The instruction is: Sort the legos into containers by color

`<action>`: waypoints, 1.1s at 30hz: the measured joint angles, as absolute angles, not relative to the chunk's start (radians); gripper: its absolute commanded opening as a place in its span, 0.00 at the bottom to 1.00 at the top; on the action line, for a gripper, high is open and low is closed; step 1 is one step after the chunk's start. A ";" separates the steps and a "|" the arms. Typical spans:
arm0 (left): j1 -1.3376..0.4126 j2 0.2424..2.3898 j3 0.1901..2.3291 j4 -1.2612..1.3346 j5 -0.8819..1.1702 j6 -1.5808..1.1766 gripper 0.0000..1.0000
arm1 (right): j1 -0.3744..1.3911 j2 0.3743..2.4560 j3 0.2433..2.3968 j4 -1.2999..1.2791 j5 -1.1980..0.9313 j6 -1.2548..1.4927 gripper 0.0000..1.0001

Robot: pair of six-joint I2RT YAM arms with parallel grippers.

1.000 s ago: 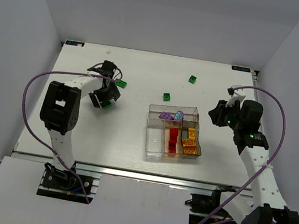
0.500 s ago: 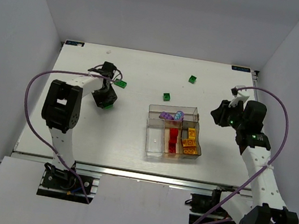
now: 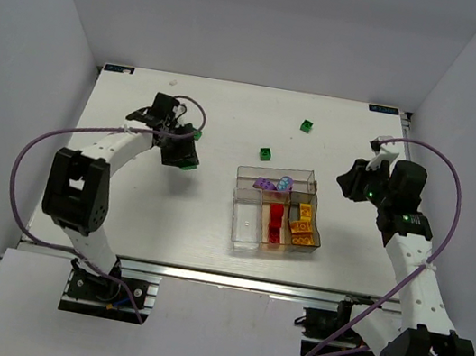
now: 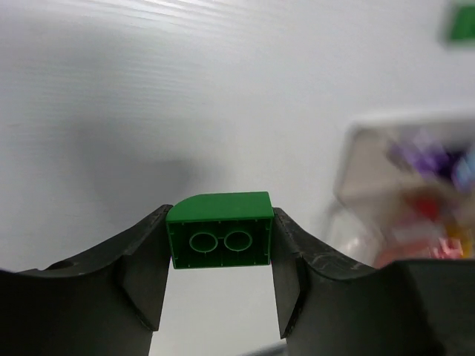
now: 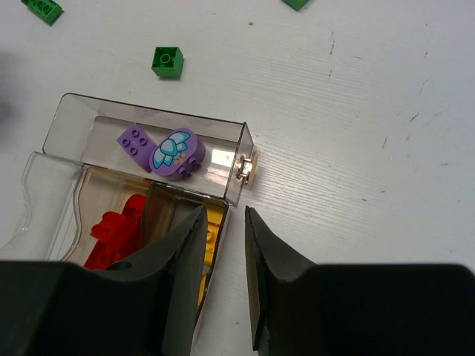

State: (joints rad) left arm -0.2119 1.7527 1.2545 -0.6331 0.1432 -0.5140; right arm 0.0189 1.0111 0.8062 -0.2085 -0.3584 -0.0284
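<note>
My left gripper point(image 4: 220, 256) point(image 3: 183, 154) is shut on a green lego point(image 4: 219, 230), held above the table left of the tray. The clear divided tray point(image 3: 245, 232) point(image 5: 70, 111) holds lilac pieces point(image 3: 264, 183) point(image 5: 178, 152) in its wide compartment, with red bricks point(image 3: 275, 221) point(image 5: 115, 226) and yellow-orange bricks point(image 3: 303, 224) point(image 5: 211, 222) in two narrow ones. Loose green legos point(image 3: 265, 153) point(image 3: 306, 125) point(image 5: 167, 61) lie beyond the tray; another point(image 5: 42, 7) lies farther left. My right gripper point(image 3: 347, 180) point(image 5: 223, 215) hovers at the tray's right edge, narrowly open, holding nothing.
White walls close in the table on the left, right and back. A purple cable loops off each arm. The tray's leftmost narrow compartment point(image 3: 247, 216) shows no bricks.
The left arm has swung right and up off the table, carrying the green lego nearer the tray. The right arm has barely shifted.
</note>
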 measured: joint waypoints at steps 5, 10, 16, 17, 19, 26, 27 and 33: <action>-0.268 1.637 1.219 -0.561 0.434 -0.342 0.00 | 0.016 1.011 0.806 -0.209 -0.363 -0.028 0.33; -0.366 1.644 1.212 -0.522 0.565 -0.295 0.00 | 0.007 1.011 0.806 -0.209 -0.368 -0.028 0.33; -0.515 1.666 1.211 -0.519 0.527 -0.339 0.00 | -0.020 1.011 0.806 -0.209 -0.367 -0.028 0.33; -0.536 1.666 1.212 -0.516 0.509 -0.352 0.00 | -0.020 1.011 0.806 -0.208 -0.367 -0.029 0.33; -0.579 1.666 1.213 -0.514 0.459 -0.380 0.01 | -0.022 1.011 0.806 -0.208 -0.367 -0.029 0.33; -0.639 1.699 1.251 -0.515 0.301 -0.474 0.29 | -0.028 1.011 0.806 -0.209 -0.370 -0.029 0.33; -0.642 1.713 1.261 -0.515 0.287 -0.482 0.36 | -0.028 1.011 0.806 -0.208 -0.370 -0.029 0.33; -0.667 1.791 1.307 -0.519 0.237 -0.513 0.49 | -0.034 1.011 0.806 -0.209 -0.370 -0.029 0.33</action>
State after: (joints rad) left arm -0.6674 1.7908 1.3071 -0.5190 0.2371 -0.5133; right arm -0.0338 1.0115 0.8059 -0.2089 -0.3702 -0.0288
